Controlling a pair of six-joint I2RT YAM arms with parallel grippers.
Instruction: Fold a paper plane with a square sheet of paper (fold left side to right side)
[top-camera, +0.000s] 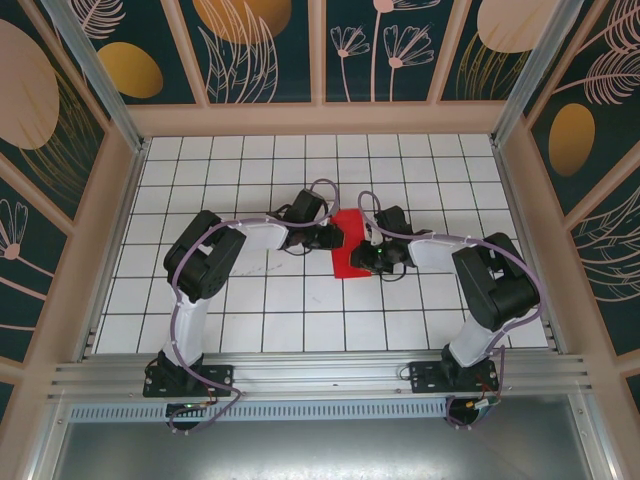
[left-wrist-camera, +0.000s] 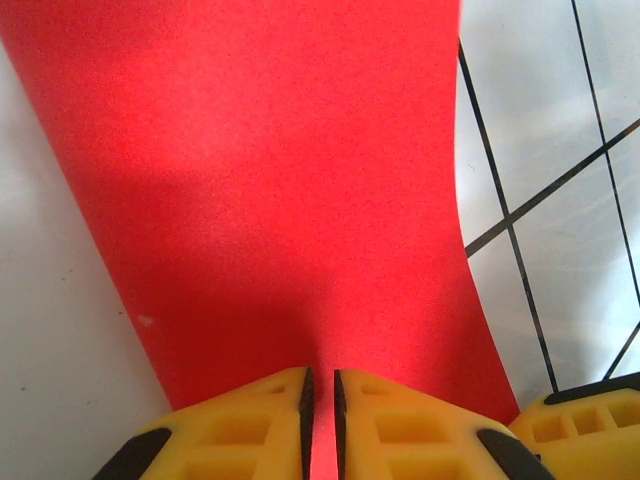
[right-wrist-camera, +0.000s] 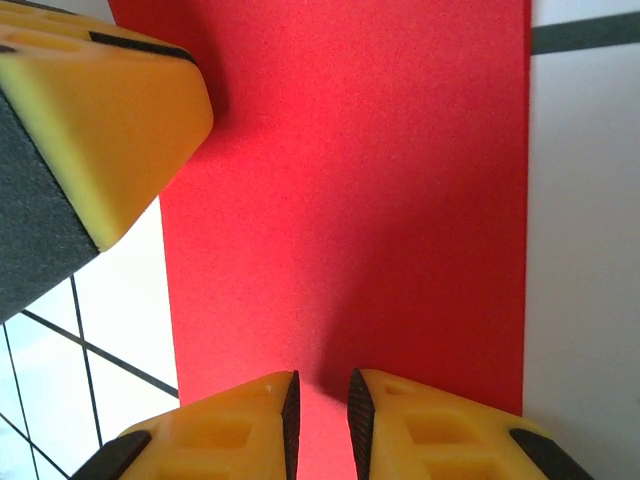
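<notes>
The square sheet of paper (top-camera: 349, 228) is bright red and lies on the tiled table as a tall narrow rectangle, about one tile wide and two long. No paper plane is in view. My left gripper (top-camera: 336, 238) is at the sheet's left edge. In the left wrist view the left gripper (left-wrist-camera: 320, 400) stands low over the paper (left-wrist-camera: 280, 150), jaws shut to a thin slit, with nothing seen held. My right gripper (top-camera: 369, 258) is at the lower right edge. In the right wrist view the right gripper (right-wrist-camera: 323, 400) hovers over the paper (right-wrist-camera: 350, 200), jaws slightly apart and empty.
The white gridded table (top-camera: 270, 310) is walled on three sides by patterned panels. The two grippers are close together: a left finger (right-wrist-camera: 90, 130) reaches into the right wrist view, and a right finger (left-wrist-camera: 590, 430) shows in the left wrist view. Both arms bend inward from their bases.
</notes>
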